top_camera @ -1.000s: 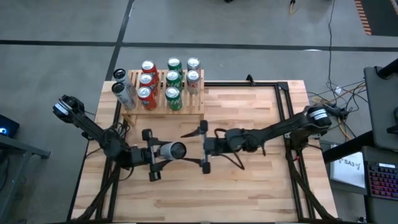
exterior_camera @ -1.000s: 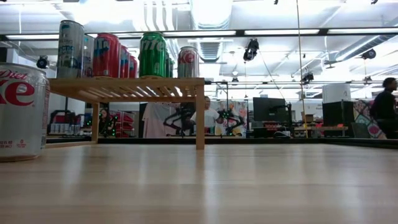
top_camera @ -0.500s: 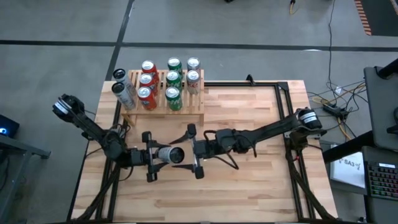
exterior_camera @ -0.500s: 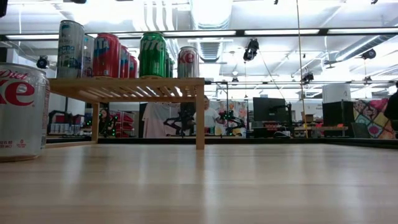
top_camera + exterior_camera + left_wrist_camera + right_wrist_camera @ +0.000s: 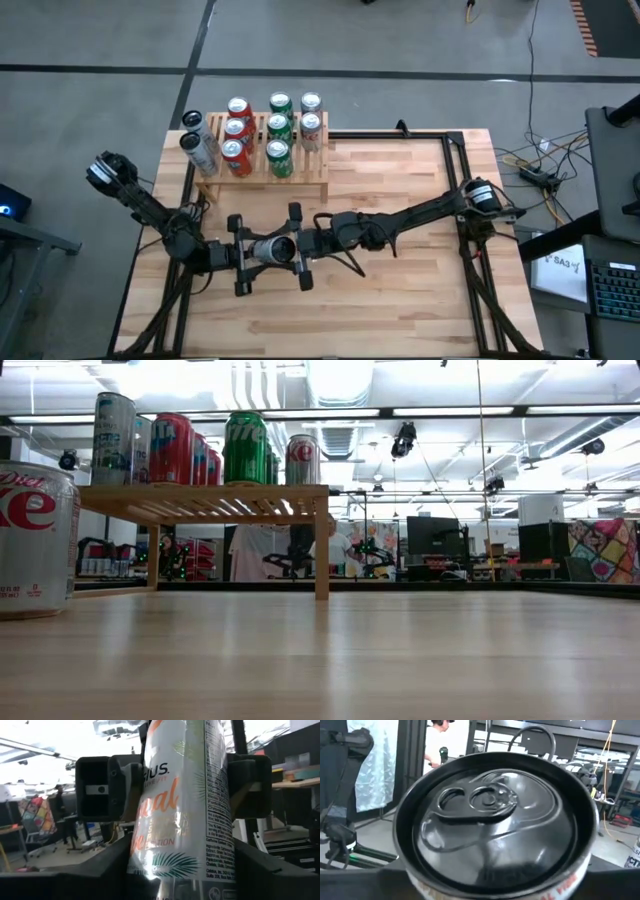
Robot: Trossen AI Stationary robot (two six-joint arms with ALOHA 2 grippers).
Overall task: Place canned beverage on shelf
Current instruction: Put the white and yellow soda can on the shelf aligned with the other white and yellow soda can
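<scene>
White can (image 5: 272, 249) lies sideways, before can-laden shelf (image 5: 300, 174).

Wood table (image 5: 400, 300), keyboard (image 5: 612, 290) at edge, cables (image 5: 535, 160), maybe monitors in bkgd (image 5: 435, 535)

Cans (image 5: 271, 128) on shelf (image 5: 300, 168) — table's (image 5: 400, 290) far-left corner.

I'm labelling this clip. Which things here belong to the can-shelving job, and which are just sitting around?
In the job:
- white slim can with orange lettering, lying sideways
- left tool, holding it
- right tool, around its top end
- light-wood slatted shelf

Just there:
- red, green and silver cans already on the shelf
- Diet Coke can on the table
</scene>
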